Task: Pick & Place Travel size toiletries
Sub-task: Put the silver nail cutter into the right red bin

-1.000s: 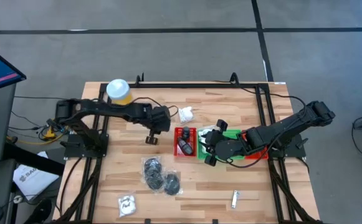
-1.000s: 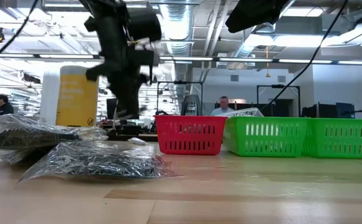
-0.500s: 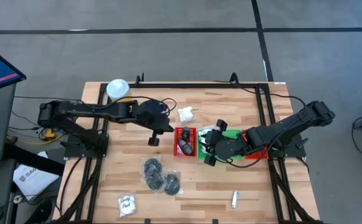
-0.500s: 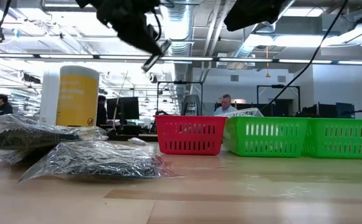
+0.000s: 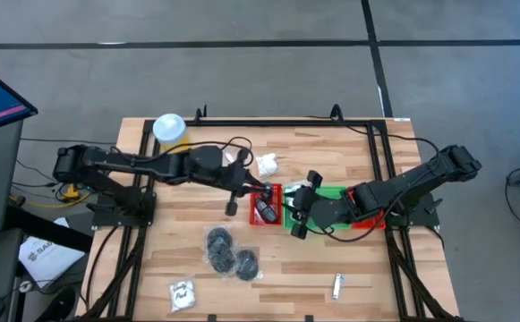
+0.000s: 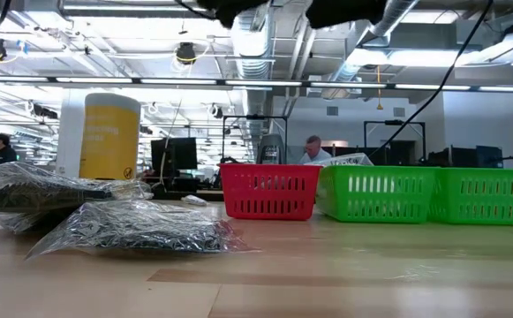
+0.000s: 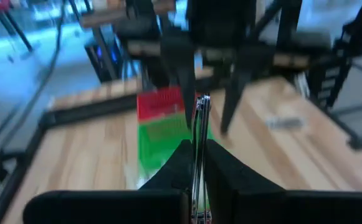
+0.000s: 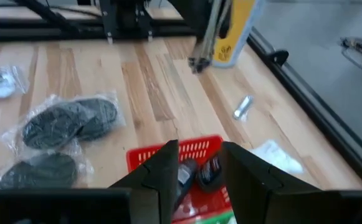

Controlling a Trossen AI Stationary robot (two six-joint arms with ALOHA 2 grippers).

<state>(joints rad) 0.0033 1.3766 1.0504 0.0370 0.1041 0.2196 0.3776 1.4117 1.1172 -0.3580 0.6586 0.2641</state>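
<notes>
Near worktop edge: sachet (image 5: 182, 292), tube (image 5: 338, 285), two bags of black pieces (image 5: 231, 253) waiting. Mid-worktop, left hand (image 5: 234, 206) pinches a thin silver tube (image 7: 198, 134), carried toward right hand, probably for handing over. Right hand (image 5: 301, 212) part-open, empty, over the trays. Far edge: yellow cylinder (image 5: 170, 131). Beyond: grey floor.
</notes>
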